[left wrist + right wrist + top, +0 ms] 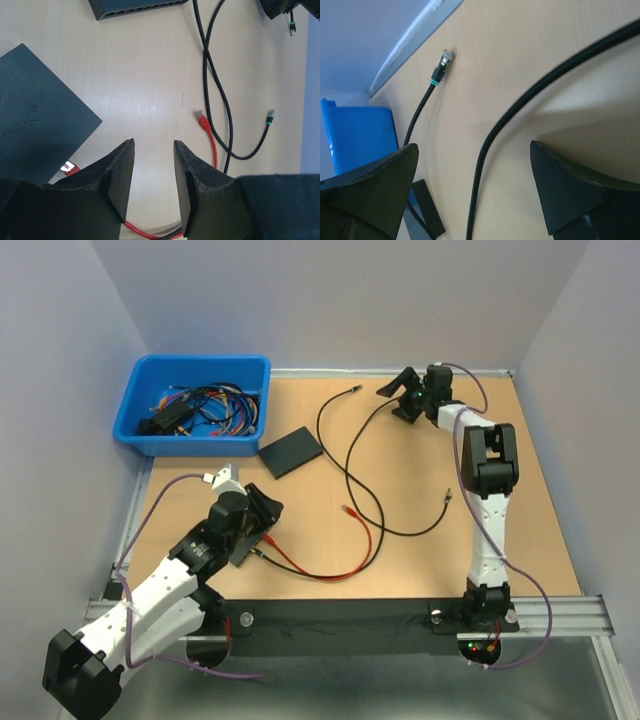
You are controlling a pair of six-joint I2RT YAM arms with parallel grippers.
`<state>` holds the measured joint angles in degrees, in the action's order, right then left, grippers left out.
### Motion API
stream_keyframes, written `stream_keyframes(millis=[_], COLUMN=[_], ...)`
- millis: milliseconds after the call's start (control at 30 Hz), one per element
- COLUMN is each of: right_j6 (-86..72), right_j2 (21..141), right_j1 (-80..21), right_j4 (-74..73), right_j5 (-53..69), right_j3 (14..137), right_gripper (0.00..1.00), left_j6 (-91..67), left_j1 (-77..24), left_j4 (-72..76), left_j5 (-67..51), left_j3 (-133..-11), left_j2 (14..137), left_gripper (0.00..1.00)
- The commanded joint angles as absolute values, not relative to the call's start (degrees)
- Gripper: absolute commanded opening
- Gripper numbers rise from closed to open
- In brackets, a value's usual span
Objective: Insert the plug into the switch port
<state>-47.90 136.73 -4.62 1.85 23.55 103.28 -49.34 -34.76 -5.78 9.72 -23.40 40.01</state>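
Note:
A flat black switch [290, 450] lies mid-table, its row of ports [135, 7] facing my left wrist camera. A second dark switch box [35, 115] sits beside my left gripper [154, 142], which is open over bare table. One red plug [70, 168] rests at that box's edge. The red cable's other plug [201, 117] lies loose on the table. My right gripper [474, 146] is wide open at the far side of the table [400, 397]. A black cable [490, 145] runs on the table beneath it, and that cable's green-ringed plug [442, 65] lies beyond.
A blue bin [190, 405] full of tangled cables stands at the back left. Black cables [350, 465] loop across the middle, with one more loose black plug [270, 117] to the right. The red cable [340, 570] curls near the front edge.

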Motion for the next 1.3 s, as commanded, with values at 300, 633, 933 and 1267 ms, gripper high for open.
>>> stream_keyframes(millis=[300, 633, 933, 1267], right_j6=[-58.08, -61.35, -59.15, -55.63], right_j2=[148.44, 151.43, 153.37, 144.6], right_j1=[-7.56, -8.96, -9.67, -9.93], right_j4=[3.25, 4.83, 5.71, 7.73], right_j5=[17.93, 15.55, 16.26, 24.6], right_j3=[111.53, 111.53, 113.81, 112.16], right_gripper=[0.86, 0.34, 0.01, 0.0], left_j6=[-48.43, -47.9, -46.85, -43.59], left_j1=[-34.54, -34.45, -34.37, -34.19], left_j4=[-3.96, -4.48, -3.52, -5.54], left_j5=[10.63, 10.63, 10.72, 12.13], left_j3=[-24.26, -24.26, -23.64, -29.52], left_j2=[40.6, 40.25, 41.39, 41.22], left_gripper=[0.48, 0.48, 0.48, 0.48])
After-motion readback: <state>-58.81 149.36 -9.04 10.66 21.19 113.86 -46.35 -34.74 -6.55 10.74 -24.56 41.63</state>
